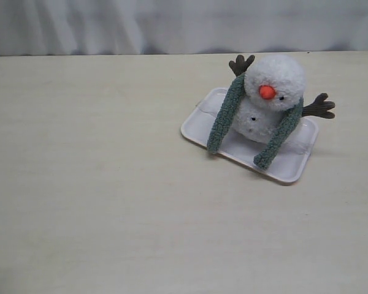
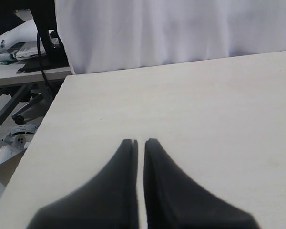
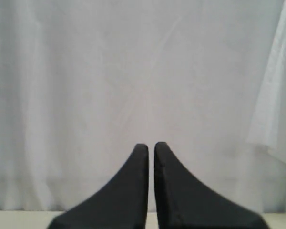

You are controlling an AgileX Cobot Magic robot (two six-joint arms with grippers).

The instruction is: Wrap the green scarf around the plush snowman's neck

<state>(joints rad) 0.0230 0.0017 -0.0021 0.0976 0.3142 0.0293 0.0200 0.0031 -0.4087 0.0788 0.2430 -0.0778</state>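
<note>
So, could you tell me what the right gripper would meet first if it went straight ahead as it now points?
Probably the white curtain: the right gripper points straight at it, with nothing else in between, though how far off it hangs is unclear.

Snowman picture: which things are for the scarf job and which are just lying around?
For the job: green scarf, plush snowman, left end effector, right end effector.
Just lying about: white tray, table, white curtain.
</note>
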